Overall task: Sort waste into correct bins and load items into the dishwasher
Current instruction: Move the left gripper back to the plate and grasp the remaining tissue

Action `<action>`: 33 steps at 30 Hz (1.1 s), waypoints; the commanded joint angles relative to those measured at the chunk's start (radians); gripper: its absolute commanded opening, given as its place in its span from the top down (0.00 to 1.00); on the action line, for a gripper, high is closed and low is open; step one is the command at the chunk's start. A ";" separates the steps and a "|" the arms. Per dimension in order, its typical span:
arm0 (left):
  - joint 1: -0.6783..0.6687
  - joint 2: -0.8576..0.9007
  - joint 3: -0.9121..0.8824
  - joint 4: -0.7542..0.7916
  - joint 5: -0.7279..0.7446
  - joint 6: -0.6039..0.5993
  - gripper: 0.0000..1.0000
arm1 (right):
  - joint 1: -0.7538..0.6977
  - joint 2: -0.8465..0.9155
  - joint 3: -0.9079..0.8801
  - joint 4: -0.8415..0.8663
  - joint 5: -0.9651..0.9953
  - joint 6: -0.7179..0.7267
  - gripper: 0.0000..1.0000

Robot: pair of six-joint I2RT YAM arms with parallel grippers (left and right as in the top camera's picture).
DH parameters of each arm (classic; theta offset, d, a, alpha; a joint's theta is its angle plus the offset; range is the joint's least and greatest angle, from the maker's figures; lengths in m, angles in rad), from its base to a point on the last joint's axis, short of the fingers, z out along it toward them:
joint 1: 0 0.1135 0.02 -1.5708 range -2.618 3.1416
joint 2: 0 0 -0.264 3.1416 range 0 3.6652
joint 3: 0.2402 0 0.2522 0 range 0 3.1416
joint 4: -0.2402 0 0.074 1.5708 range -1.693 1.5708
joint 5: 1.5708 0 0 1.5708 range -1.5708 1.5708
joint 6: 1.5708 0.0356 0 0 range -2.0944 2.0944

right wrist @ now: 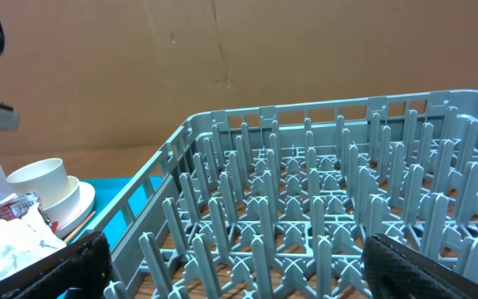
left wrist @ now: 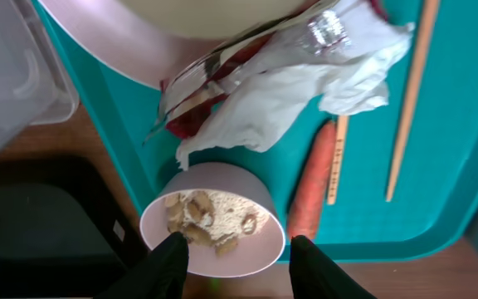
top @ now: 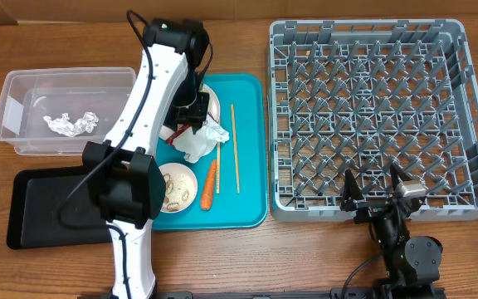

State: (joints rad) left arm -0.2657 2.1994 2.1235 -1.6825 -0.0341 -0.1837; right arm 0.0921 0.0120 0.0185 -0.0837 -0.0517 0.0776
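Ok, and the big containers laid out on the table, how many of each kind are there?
Trays: 2, the teal tray and the black tray
Tubs: 1, the clear tub
Racks: 1, the grey rack
Total: 4

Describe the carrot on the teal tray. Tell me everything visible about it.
The carrot is whole, orange, dull-skinned and tapered, and it lies flat on the teal tray near its front edge. Its thick end points toward the robot, its thin tip toward the crumpled napkin. One chopstick runs alongside its thin half and seems to touch it. The bowl of food scraps sits close on its left; whether they touch is unclear. Nothing grips it.
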 commanded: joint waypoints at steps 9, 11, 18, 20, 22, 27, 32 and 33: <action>0.014 -0.010 -0.139 0.099 -0.034 -0.003 0.52 | -0.004 -0.009 -0.010 0.003 0.005 0.002 0.00; 0.020 -0.010 -0.159 0.124 -0.054 -0.008 0.51 | -0.004 -0.009 -0.010 0.003 0.005 0.002 0.00; 0.034 -0.010 -0.211 0.203 -0.063 -0.014 0.50 | -0.004 -0.009 -0.010 0.003 0.005 0.002 0.00; 0.034 -0.010 -0.229 0.225 -0.072 -0.014 0.51 | -0.004 -0.009 -0.010 0.003 0.005 0.002 0.00; 0.034 -0.010 -0.249 0.249 -0.074 -0.015 0.51 | -0.004 -0.009 -0.010 0.003 0.005 0.002 0.00; 0.034 -0.010 -0.267 0.271 -0.073 -0.015 0.58 | -0.004 -0.009 -0.010 0.003 0.005 0.002 0.00; 0.034 -0.010 -0.268 0.271 -0.069 -0.018 0.57 | -0.004 -0.009 -0.010 0.003 0.005 0.002 0.00; 0.034 -0.010 -0.268 0.269 -0.069 -0.023 0.57 | -0.004 -0.009 -0.010 0.003 0.005 0.002 0.00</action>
State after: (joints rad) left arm -0.2348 2.1994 1.8629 -1.4128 -0.0948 -0.1875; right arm 0.0921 0.0120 0.0185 -0.0834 -0.0517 0.0780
